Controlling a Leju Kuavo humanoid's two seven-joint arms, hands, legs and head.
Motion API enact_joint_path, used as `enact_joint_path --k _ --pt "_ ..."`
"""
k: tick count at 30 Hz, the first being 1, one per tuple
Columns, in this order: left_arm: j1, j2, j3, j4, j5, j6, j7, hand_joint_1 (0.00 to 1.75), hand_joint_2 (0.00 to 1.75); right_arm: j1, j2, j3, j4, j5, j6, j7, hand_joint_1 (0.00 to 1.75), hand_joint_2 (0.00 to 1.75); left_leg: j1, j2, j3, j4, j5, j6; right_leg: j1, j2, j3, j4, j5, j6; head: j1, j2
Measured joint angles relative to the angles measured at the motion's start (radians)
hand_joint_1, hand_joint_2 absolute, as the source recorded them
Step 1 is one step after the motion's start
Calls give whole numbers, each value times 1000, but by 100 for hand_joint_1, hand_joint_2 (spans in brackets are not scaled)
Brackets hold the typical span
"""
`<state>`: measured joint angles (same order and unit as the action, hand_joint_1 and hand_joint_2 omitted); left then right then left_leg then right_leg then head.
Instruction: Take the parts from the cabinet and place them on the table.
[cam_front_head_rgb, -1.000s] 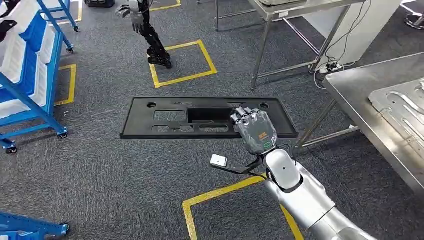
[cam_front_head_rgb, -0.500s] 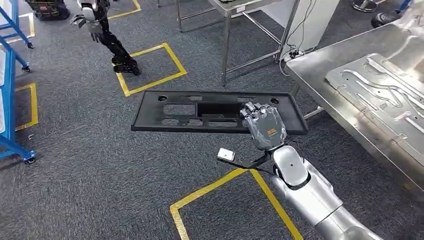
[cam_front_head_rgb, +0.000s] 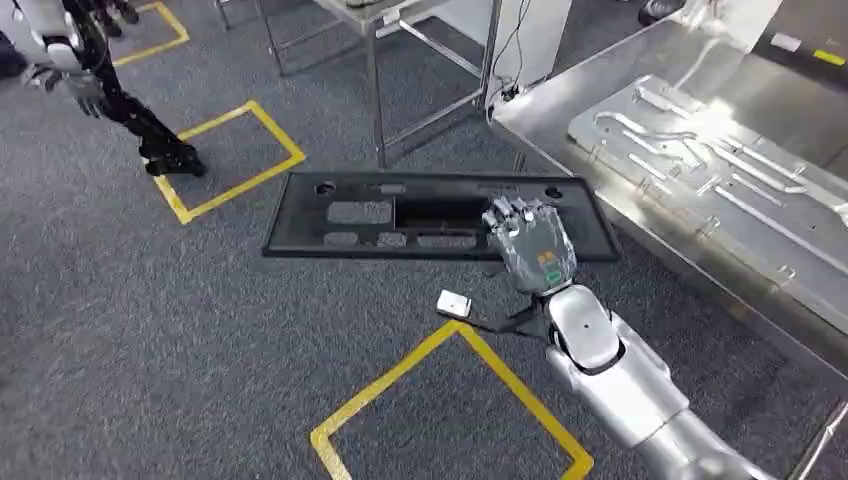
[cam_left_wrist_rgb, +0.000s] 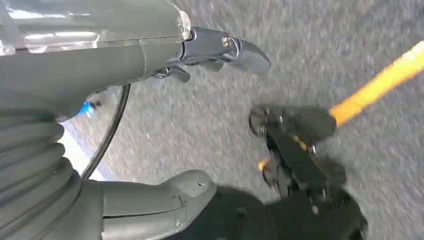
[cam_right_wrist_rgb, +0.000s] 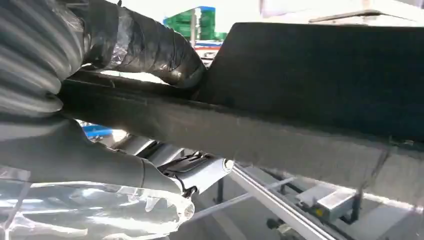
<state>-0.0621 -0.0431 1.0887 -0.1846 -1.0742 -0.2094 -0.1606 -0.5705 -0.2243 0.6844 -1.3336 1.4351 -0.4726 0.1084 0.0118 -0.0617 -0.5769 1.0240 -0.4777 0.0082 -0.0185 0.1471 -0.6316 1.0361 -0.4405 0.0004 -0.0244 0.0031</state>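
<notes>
Head view shows the right hand (cam_front_head_rgb: 530, 245) gripping a long black panel (cam_front_head_rgb: 400, 215) near its right end, held flat above the grey carpet. Most of the panel's length juts out to the left of the hand with nothing under it. The steel bench (cam_front_head_rgb: 700, 90) lies to the right and far right, its near corner just beside the panel's right end, and a pressed metal sheet (cam_front_head_rgb: 700, 170) already lies on it.

The right wrist view has the thumb on one face of the panel's edge and the fingers (cam_right_wrist_rgb: 165, 165) on the other, so the hold is at the rim alone. The left hand (cam_left_wrist_rgb: 150, 125) hangs over the carpet, fingers apart, holding nothing.

Risks, as I judge them: gripped so far off centre, the panel could sag or twist out of the fingers under its own leverage. Its right end could knock the bench corner or a bench leg. Set down carelessly, it could land on the metal sheet instead of on bare steel.
</notes>
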Motion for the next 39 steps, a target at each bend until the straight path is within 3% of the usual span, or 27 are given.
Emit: enact_joint_path --k 1,2,3,4,6,7,8,10,11,12,16,17,19,20,22,23,25,26,27,28,31,32,34,35,37,38,39 --pt "-2 0 0 0 0 1 0 0 175 0 -2 -3 -1 0 0 1 175 175 0 13 4 -8 4 6 1 13 -1 -4 4 7 0 0" --pt "-3 -1 0 0 -1 0 -2 0 175 0 -8 -6 -3 2 0 2 175 175 12 32 10 -23 14 17 4 -19 -2 5 -6 9 2 0" --pt "-3 -1 0 0 -3 0 -3 0 175 -6 -9 -8 -5 3 1 3 175 175 9 43 13 -29 16 25 13 -88 -16 36 -33 10 5 0" --pt "-1 -1 0 0 -3 -1 -3 0 175 -10 -9 -8 -8 3 2 4 175 175 8 58 12 -29 16 29 12 -119 -46 98 -70 13 6 0" --pt "3 -1 0 0 -5 -1 -3 0 175 -10 -9 -8 -9 5 3 5 175 175 7 85 12 -28 14 30 7 -140 -119 250 -136 19 6 0" --pt "3 -1 0 0 -5 -1 -3 0 175 -10 -9 -8 -9 5 6 6 175 175 7 99 11 -27 13 29 4 -141 -140 295 -144 21 6 0" --pt "3 -1 0 0 -5 -1 -3 0 175 -10 -11 -10 -9 6 7 7 175 175 7 112 12 -27 11 28 2 -143 -136 287 -125 24 7 0" --pt "2 -2 0 0 -5 -3 -3 0 175 -13 -12 -16 -9 8 9 7 175 175 7 136 16 -23 5 23 -1 -158 -56 139 -43 25 7 0" --pt "1 -2 0 0 -5 -5 -3 0 175 -18 -12 -19 -9 10 11 7 175 175 7 147 20 -19 0 18 -1 -184 -2 45 -6 23 7 0" --pt "1 -2 0 0 -5 -6 -3 0 175 -23 -12 -21 -9 12 16 7 175 175 4 155 21 -17 -4 12 11 -237 18 -1 -24 16 7 0" --pt "-2 -1 0 0 -6 -10 0 0 175 -40 -10 -22 -10 17 36 9 175 175 -2 194 29 -16 -11 -9 16 -185 10 1 -15 -4 6 0" --pt "-2 -1 0 0 -6 -10 0 0 175 -43 -7 -22 -11 18 40 9 175 175 2 186 27 -11 -22 -19 9 -174 14 -8 -10 -13 6 0" --pt "-3 -1 0 0 -6 -11 0 0 175 -55 -1 -22 -10 19 45 9 175 175 8 98 -2 68 -79 -21 6 -156 14 -9 -6 -23 6 0" --pt "-2 0 0 0 -7 -11 0 0 175 -58 5 -22 -10 19 46 9 175 175 8 76 -43 155 -123 -23 7 -142 13 -9 -6 -27 4 0" --pt "0 4 0 0 -8 -10 2 0 175 -60 17 -22 -8 19 52 9 175 175 8 67 -119 306 -172 -24 11 -115 13 -7 -6 -29 5 0" --pt "1 5 0 0 -8 -10 2 0 175 -60 18 -22 -6 19 54 8 175 175 8 66 -129 316 -158 -21 13 -101 13 -6 -6 -29 5 0" --pt "0 6 0 0 -9 -10 2 0 175 -61 18 -22 -5 19 56 9 175 175 7 59 -86 200 -74 -12 15 -73 14 -4 -6 -29 5 0" --pt "-1 6 0 0 -9 -9 2 0 175 -63 19 -22 -5 19 56 9 175 175 7 40 -46 107 -24 -5 15 -59 15 -2 -6 -28 5 0" --pt "0 8 0 0 -9 -6 2 0 175 -64 20 -22 -5 19 57 9 175 175 8 -9 -11 20 8 4 12 -48 14 -2 -6 -28 5 0" --pt "0 11 0 0 -10 -5 1 0 175 -67 20 -22 -5 19 58 9 175 175 11 -29 2 1 -4 7 18 -35 8 2 -5 -22 6 0" --pt "-2 13 0 0 -15 -4 2 0 175 -66 20 -22 -3 19 60 10 175 175 0 3 6 -2 -1 10 4 3 0 -7 7 1 5 0" --pt "-3 13 0 0 -15 -3 2 0 175 -67 19 -24 -3 19 60 11 175 175 10 18 12 -18 8 17 14 15 -1 -10 10 10 5 0" --pt "-5 11 0 0 -15 -4 2 0 175 -73 18 -25 -2 19 60 11 175 175 13 49 18 -33 16 30 15 -88 -26 46 -38 11 14 0" --pt "-2 11 0 0 -15 -4 2 0 175 -77 18 -25 -2 19 60 12 175 175 11 63 18 -33 16 31 12 -120 -62 120 -78 16 15 0" --pt "0 11 0 0 -17 -2 5 0 175 -73 19 -25 -1 19 60 13 175 175 10 92 17 -32 13 33 5 -140 -133 269 -136 26 14 0" --pt "1 11 0 0 -18 1 5 0 175 -70 18 -25 2 19 60 14 175 175 10 105 18 -31 12 32 2 -142 -146 296 -134 30 14 0" --pt "2 11 0 0 -18 3 5 0 175 -67 17 -26 4 19 59 17 175 175 10 119 19 -31 9 30 -2 -145 -132 266 -106 34 14 0"
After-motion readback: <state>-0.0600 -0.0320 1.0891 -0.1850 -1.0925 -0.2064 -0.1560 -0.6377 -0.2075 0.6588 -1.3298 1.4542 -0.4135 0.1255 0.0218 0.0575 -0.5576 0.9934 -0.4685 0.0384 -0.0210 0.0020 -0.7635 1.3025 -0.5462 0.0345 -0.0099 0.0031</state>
